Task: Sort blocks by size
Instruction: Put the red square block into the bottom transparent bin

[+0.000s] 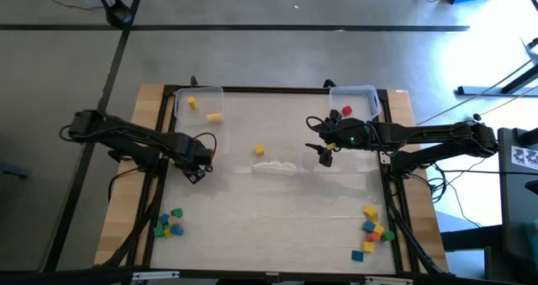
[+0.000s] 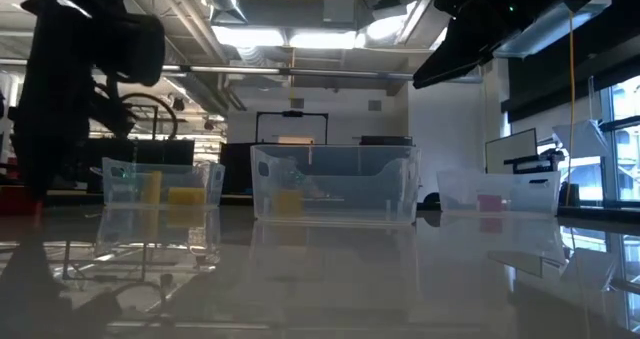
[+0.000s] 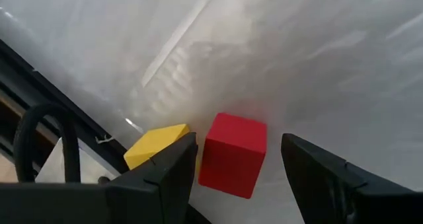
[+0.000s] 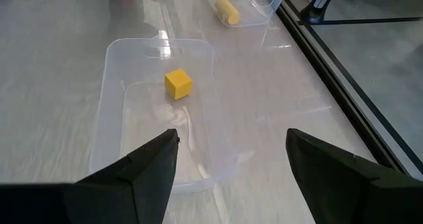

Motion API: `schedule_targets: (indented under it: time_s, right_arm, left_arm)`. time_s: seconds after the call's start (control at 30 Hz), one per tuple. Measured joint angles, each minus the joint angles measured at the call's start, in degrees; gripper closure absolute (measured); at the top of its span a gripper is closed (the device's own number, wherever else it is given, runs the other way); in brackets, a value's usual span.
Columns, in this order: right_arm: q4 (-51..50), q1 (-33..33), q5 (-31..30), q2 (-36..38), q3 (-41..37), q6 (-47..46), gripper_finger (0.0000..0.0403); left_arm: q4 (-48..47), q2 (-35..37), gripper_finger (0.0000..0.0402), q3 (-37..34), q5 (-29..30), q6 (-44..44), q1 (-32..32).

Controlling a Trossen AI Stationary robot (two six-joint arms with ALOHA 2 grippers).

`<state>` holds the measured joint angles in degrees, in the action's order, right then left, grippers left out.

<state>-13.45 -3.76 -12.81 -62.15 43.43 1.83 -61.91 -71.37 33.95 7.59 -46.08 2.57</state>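
Observation:
My left gripper (image 1: 200, 169) is low at the table's left side and open. In the left wrist view its fingers (image 3: 239, 141) stand on either side of a red cube (image 3: 232, 154) resting on the table, with a yellow block (image 3: 155, 145) right beside it. My right gripper (image 1: 326, 157) is open and empty, raised above the right end of the middle clear bin (image 1: 282, 169). That bin holds one yellow cube (image 4: 178, 83). Loose blocks lie in a pile at the near left (image 1: 168, 224) and another at the near right (image 1: 372, 230).
A clear bin (image 1: 199, 93) at the far left holds yellow blocks (image 1: 213, 116). A clear bin (image 1: 355, 90) at the far right holds a red block (image 1: 347, 111). The table's dark frame runs along both sides.

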Motion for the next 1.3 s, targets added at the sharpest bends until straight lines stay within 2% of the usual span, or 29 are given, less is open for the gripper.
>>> schedule_targets:
  time_s: [0.33, 0.67, 0.83, 1.1, 1.3]
  right_arm:
    - [0.01, -0.01, 0.01, 0.00, 0.01, -0.01, 0.0123]
    - [-0.01, 0.00, -0.01, 0.00, 0.00, 0.00, 0.0123]
    - [-0.02, 0.00, 0.00, 0.00, 0.00, 0.01, 0.0123]
    - [-0.03, 0.01, 0.00, 0.00, 0.01, -0.01, 0.0123]
    - [-0.04, 0.01, 0.00, 0.00, -0.01, 0.01, 0.0123]
  left_arm:
    - [-0.07, -5.18, 0.0195, -0.01, -4.32, 4.58, 0.00]
    - [-0.02, -6.21, 0.0285, 0.00, -4.30, 5.42, 0.00]
    - [0.83, -6.22, 0.0287, 0.38, -4.28, 5.91, 0.56]
    - [-0.37, -5.54, 0.0274, 9.56, -3.98, 7.54, 2.18]
    - [4.34, -5.51, 0.0277, 18.02, 0.57, 12.00, 3.10]
